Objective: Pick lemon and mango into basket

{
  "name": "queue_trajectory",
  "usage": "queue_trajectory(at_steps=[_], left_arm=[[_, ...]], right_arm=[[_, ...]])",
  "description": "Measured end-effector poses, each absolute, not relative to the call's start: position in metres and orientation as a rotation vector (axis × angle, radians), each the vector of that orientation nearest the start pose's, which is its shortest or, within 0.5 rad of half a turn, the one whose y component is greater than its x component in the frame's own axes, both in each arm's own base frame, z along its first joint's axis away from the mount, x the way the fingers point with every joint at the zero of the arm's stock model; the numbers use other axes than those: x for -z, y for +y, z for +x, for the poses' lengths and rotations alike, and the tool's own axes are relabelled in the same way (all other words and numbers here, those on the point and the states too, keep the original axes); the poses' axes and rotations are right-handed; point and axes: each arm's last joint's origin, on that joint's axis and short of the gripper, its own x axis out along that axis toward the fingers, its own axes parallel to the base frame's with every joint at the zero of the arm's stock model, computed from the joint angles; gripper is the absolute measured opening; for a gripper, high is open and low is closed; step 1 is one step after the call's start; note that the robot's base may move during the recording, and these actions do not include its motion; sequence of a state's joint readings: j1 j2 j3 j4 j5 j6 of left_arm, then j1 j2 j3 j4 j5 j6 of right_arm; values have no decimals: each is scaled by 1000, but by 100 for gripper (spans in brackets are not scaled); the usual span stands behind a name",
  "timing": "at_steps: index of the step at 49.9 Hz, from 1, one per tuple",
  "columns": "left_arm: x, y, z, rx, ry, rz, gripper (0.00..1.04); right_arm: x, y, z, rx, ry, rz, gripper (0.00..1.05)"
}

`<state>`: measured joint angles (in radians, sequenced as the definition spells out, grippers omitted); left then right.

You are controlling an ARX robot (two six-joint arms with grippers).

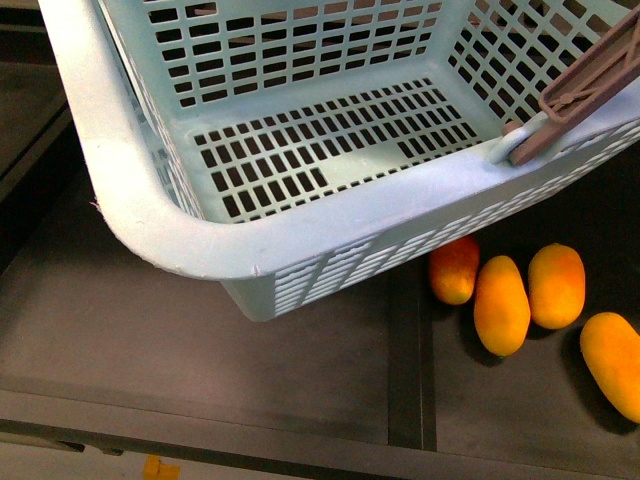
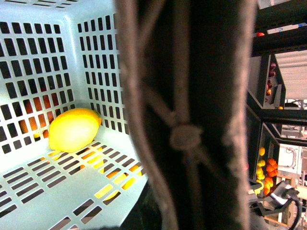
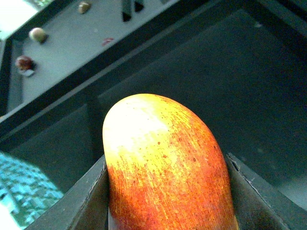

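The aqua-blue basket hangs tilted in the upper part of the front view, its slotted floor bare there. Its brownish-mauve handle lies over the right rim. In the left wrist view the handle fills the middle, blurred and very close, with my left gripper shut on it. The lemon lies in a corner of the basket. My right gripper is shut on the mango, red-orange fading to yellow at its tip, with a dark finger on each side. Neither gripper shows in the front view.
Under the basket's right side, several yellow-orange mangoes and a redder one lie on the dark shelf. A corner of the basket shows in the right wrist view. Shelves with orange fruit stand beyond the handle.
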<state>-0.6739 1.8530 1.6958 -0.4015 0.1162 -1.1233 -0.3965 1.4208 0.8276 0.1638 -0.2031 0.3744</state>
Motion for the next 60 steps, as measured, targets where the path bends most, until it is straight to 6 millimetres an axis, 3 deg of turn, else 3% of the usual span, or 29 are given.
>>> queue_trajectory(at_steps=[8, 17, 26, 33, 41, 45, 54, 60], left_arm=[[-327, -269, 331, 370, 906, -878, 4], [-327, -269, 331, 370, 907, -878, 4], [-327, -269, 331, 370, 907, -878, 4], [-327, -269, 331, 370, 906, -878, 4], [-327, -269, 331, 371, 907, -879, 4], [-327, -269, 331, 370, 906, -878, 4], [-327, -269, 331, 368, 904, -877, 4], [-326, -269, 331, 372, 913, -880, 4]], right_arm=[[-264, -67, 291, 131, 327, 486, 59], [-280, -23, 307, 24, 296, 480, 59], [-289, 18, 328, -66, 285, 475, 59], [-283, 55, 349, -110, 311, 458, 59], [-272, 73, 359, -126, 340, 449, 60], [-270, 77, 360, -132, 344, 453, 77], [-273, 72, 356, -124, 328, 466, 97], [-273, 58, 342, -94, 316, 466, 96]])
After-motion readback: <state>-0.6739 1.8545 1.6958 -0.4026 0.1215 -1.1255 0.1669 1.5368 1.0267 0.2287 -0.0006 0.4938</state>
